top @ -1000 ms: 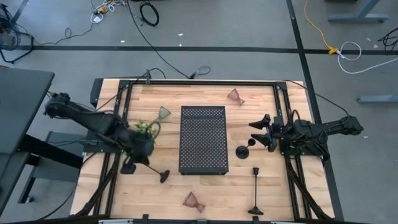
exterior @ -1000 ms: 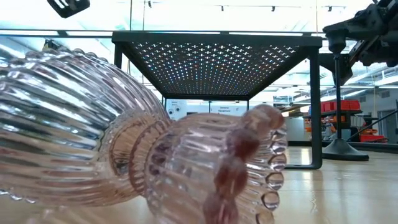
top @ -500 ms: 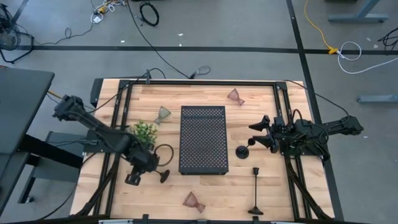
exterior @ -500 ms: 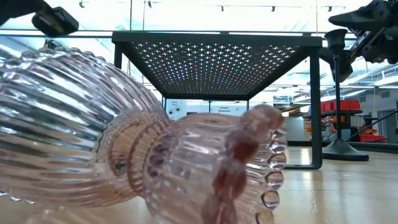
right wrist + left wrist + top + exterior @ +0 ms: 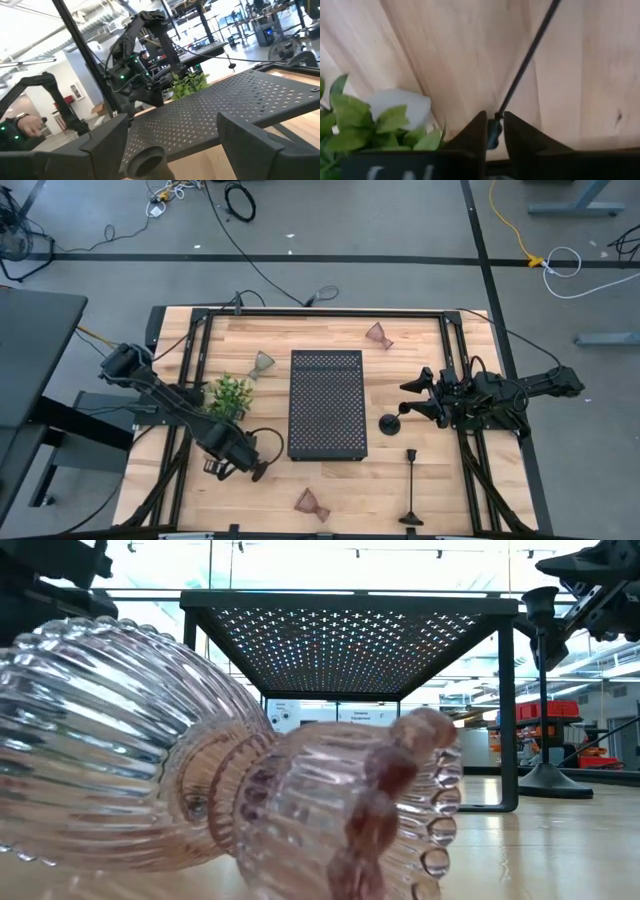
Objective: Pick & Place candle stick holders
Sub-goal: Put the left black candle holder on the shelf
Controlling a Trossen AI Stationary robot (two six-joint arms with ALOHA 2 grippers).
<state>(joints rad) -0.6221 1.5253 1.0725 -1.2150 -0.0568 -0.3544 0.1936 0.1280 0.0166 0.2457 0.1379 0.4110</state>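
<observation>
Left gripper (image 5: 494, 131) pinches the candlestick (image 5: 527, 54) tip, rod running straight ahead; right gripper (image 5: 165, 145) spread around another's top.

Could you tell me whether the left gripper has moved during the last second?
Yes. The left gripper has moved down toward the table.

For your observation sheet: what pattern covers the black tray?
Rows of small holes across the tray; high view shows best.
</observation>
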